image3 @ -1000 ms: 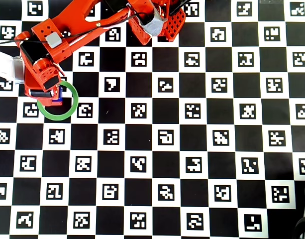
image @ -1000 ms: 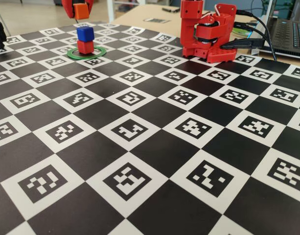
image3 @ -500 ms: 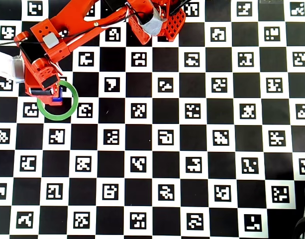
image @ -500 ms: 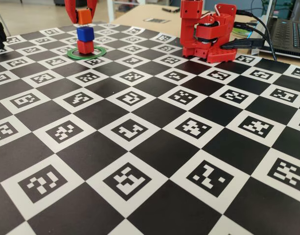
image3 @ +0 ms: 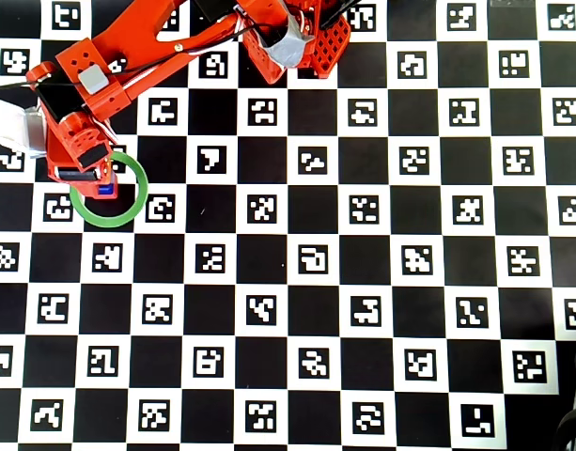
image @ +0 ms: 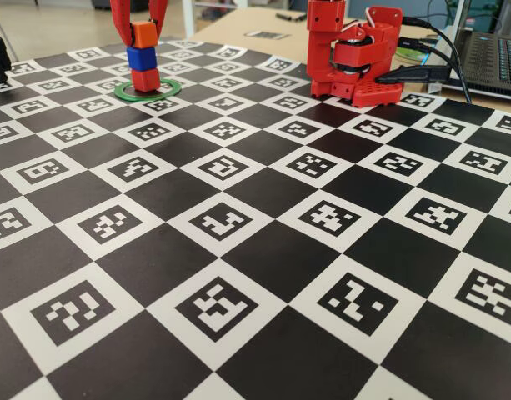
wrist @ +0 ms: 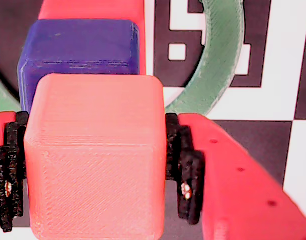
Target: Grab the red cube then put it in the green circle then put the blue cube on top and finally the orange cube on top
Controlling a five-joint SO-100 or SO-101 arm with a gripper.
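Red cube (image: 145, 80) hidden overhead beneath claw (image3: 92, 178).

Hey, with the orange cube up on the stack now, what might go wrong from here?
1. The end effector grips the orange cube; opening unevenly might drag it off the blue cube.
2. In the wrist view the orange cube looks offset from the blue cube, so the stack may lean or topple.
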